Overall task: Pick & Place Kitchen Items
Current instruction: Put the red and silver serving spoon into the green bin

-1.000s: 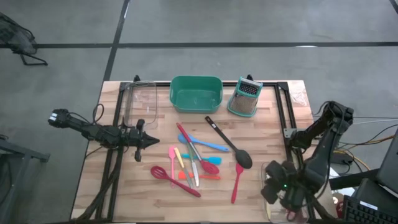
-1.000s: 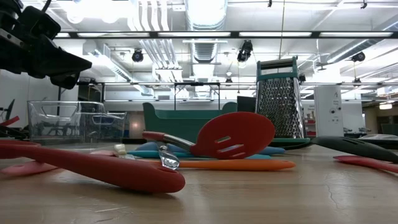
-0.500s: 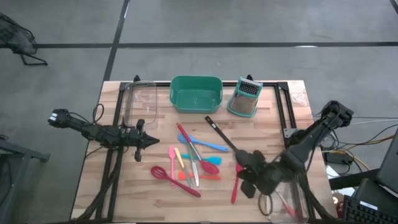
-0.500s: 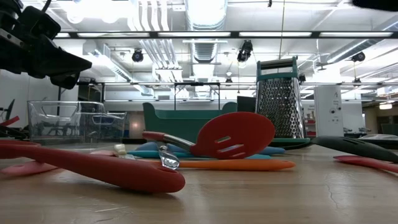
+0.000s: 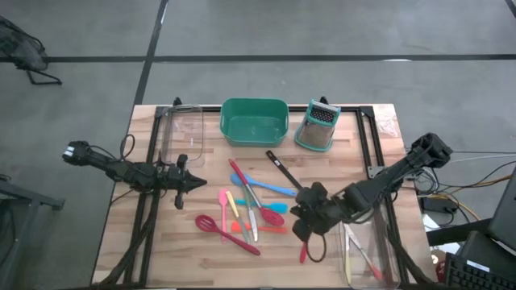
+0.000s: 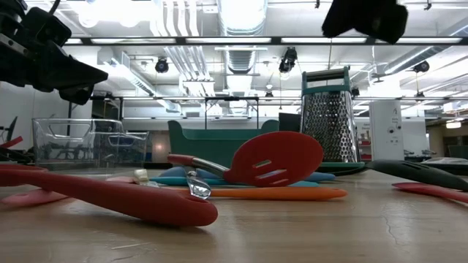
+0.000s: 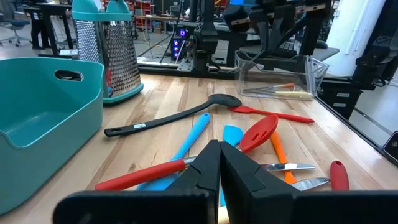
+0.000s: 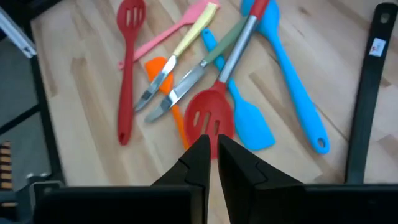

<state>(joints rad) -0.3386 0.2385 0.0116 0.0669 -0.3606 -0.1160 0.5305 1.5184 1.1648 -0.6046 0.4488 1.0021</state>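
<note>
Red and blue utensils are lying in a loose cluster at the middle of the wooden table [image 5: 201,258], and we are hovering our right gripper [image 5: 300,228] just above the cluster's right edge, near the bowl of the black ladle [image 5: 313,204]. Its fingers are pressed almost together and holding nothing. Our left gripper [image 5: 196,184] is waiting at the cluster's left side, fingers closed and empty.

We are judging that the next pick is the red slotted spatula [image 8: 210,118], which sits directly ahead of the right fingertips in the right wrist view. To do it well, we are advising ourselves to open the fingers before descending, turn them to straddle the handle across its width, and come down on the metal shaft clear of the two knives [image 8: 165,90] and the blue spatula [image 8: 245,112] lying against it.

Its long axis is running diagonally in the high view, head toward the table's near right, handle toward the teal tub [image 5: 255,121] at the far side. A clear bin [image 5: 367,254] at the right edge is already holding a few pieces.
</note>
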